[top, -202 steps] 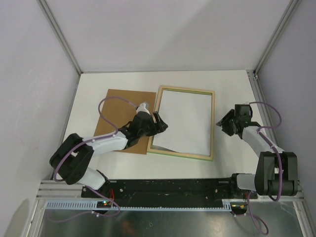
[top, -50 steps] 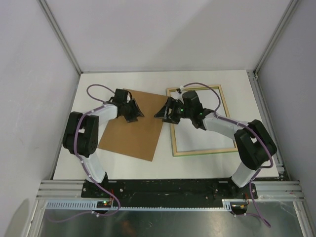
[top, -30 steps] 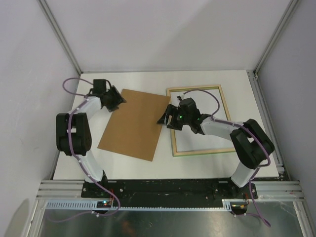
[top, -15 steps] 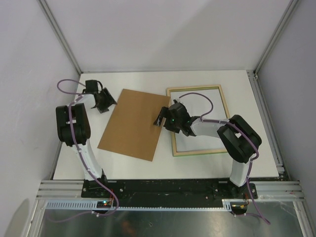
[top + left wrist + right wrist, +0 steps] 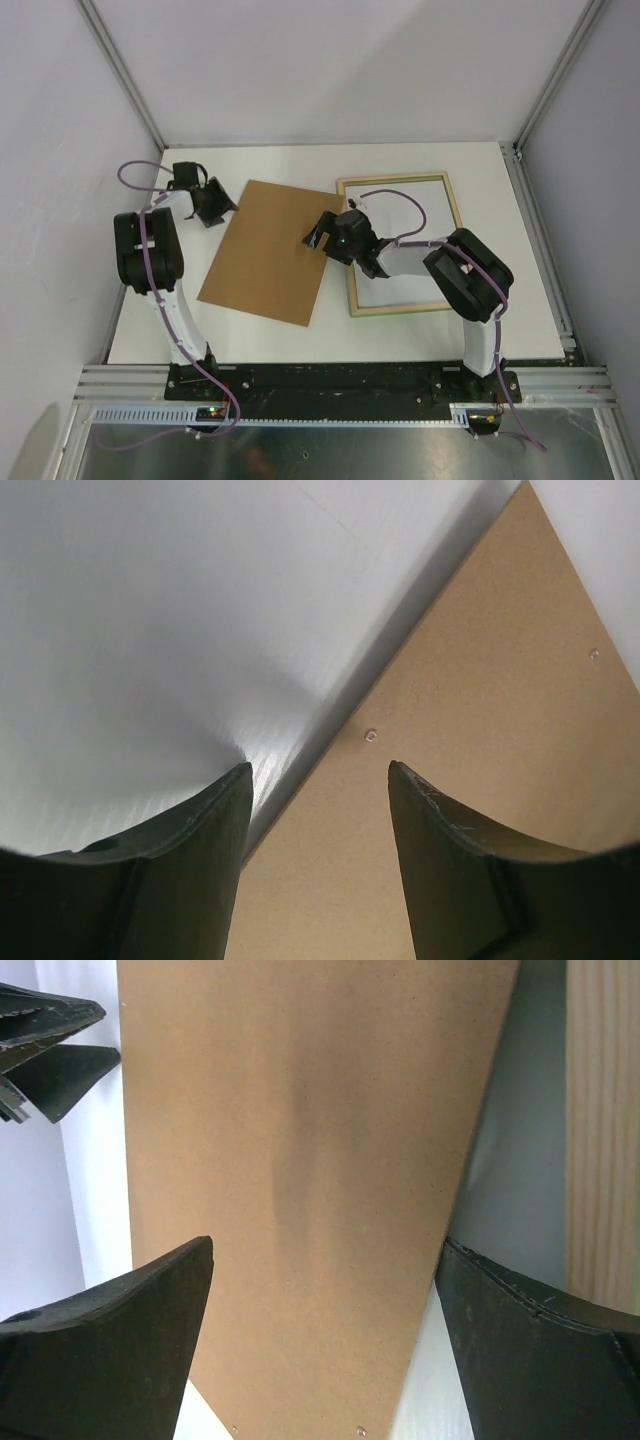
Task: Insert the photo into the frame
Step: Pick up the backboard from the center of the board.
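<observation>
Two grippers, one frame [image 5: 400,178] - pale wood up, at right, photo [image 5: 436,200] white-side-up inside; one brown board [image 5: 265,250] left of it; right gripper [image 5: 316,232] spread wide over the board's right edge; left gripper [image 5: 222,205] parted, empty, at its far-left corner.

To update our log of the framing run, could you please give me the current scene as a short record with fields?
Frame: pale wooden back up, on the right half of the table.
White sheet: lying inside the frame; no print visible.
Backing board: brown, flat on the table, left of the frame.
Left gripper: open, at the board's far left corner, holding nothing.
Right gripper: open, over the board's right edge, holding nothing.
</observation>
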`<action>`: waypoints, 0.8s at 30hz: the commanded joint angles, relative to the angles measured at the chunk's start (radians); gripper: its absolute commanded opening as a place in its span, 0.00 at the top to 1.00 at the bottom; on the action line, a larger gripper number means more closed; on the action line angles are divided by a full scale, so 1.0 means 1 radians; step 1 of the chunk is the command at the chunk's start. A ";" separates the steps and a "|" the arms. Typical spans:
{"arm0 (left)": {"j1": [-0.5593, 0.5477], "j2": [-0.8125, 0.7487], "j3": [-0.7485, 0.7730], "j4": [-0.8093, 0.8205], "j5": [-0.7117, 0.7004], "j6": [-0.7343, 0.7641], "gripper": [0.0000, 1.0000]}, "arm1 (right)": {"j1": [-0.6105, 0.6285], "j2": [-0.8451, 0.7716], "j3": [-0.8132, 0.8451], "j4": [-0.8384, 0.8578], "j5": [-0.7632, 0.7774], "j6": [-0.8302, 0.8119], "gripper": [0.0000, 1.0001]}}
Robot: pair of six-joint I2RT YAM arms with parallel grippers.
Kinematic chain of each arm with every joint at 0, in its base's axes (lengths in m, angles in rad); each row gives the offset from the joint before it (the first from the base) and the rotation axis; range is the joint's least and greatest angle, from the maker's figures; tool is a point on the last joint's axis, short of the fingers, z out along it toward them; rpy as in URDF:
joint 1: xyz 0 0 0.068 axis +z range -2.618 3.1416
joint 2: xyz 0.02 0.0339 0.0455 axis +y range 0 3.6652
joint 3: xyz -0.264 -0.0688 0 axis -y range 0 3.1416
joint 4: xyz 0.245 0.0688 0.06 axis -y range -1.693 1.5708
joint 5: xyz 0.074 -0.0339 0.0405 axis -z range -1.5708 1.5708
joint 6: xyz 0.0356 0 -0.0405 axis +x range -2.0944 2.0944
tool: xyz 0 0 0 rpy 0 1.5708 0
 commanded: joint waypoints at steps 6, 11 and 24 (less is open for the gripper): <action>-0.001 0.052 -0.035 -0.021 0.079 0.009 0.40 | -0.002 -0.025 0.017 0.184 -0.106 0.022 0.10; -0.024 0.048 -0.047 -0.021 0.108 0.009 0.41 | 0.002 -0.097 0.017 0.268 -0.182 0.042 0.17; -0.071 -0.035 -0.092 -0.021 0.180 -0.012 0.42 | 0.001 -0.091 0.049 0.257 -0.235 0.083 0.48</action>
